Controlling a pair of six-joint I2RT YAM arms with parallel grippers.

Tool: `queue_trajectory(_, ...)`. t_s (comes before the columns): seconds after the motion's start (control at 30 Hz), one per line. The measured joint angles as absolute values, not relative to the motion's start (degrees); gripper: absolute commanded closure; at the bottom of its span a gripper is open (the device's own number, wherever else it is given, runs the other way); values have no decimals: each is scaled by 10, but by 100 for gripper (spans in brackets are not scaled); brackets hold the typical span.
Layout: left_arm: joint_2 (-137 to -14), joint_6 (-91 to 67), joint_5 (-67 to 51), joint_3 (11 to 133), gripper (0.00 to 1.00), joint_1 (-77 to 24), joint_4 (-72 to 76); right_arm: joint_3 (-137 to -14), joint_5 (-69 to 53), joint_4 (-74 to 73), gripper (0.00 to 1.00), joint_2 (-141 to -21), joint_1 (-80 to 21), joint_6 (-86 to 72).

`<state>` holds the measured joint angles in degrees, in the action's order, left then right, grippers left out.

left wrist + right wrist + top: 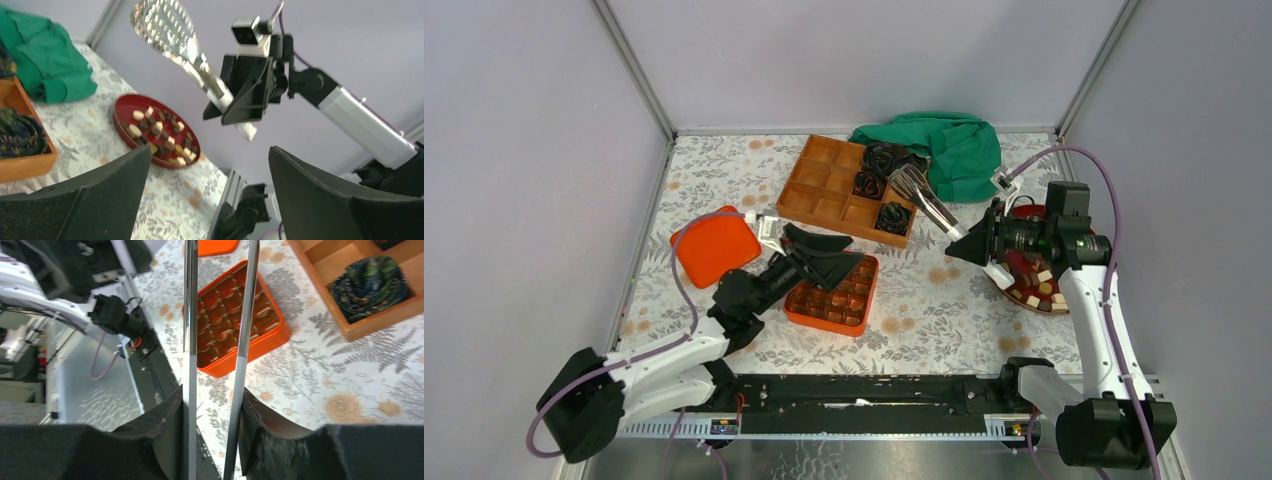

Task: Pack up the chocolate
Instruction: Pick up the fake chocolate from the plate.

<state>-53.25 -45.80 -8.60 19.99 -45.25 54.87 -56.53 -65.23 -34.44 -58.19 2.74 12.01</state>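
The chocolate, several small dark, tan and cream pieces, lies on a round red plate at the right; it also shows in the left wrist view. An orange compartment tray sits at centre, also in the right wrist view; I cannot tell what its cells hold. My right gripper is shut on metal tongs, held raised, their tips empty and pointing toward the wooden box. My left gripper is open and empty above the tray's far edge.
A wooden divided box with black crinkled rosettes stands at the back. A green cloth lies behind it. An orange lid lies to the left of the tray. Grey walls enclose the floral-patterned table.
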Motion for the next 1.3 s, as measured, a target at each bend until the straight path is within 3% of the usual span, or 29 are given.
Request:
queue_trajectory(0.23,-690,-494,-137,207,1,-450,681,-565,-750,-349,57,-598,27,72)
queue_trajectory(0.43,-834,-512,-153,296,1,-473,809,-568,-788,-320,57,-602,20,5)
queue_trajectory(0.93,-948,-509,-147,422,2,-514,875,-568,-829,-262,57,-583,-24,-64)
queue_trajectory(1.07,-961,-509,-143,442,5,-515,875,-568,-836,-259,58,-582,-31,-70)
queue_trajectory(1.17,-968,-511,-142,462,19,-516,875,-563,-837,-248,58,-582,-34,-78)
queue_trajectory(1.3,-972,-522,-139,480,62,-518,879,-553,-837,-233,57,-581,-37,-90)
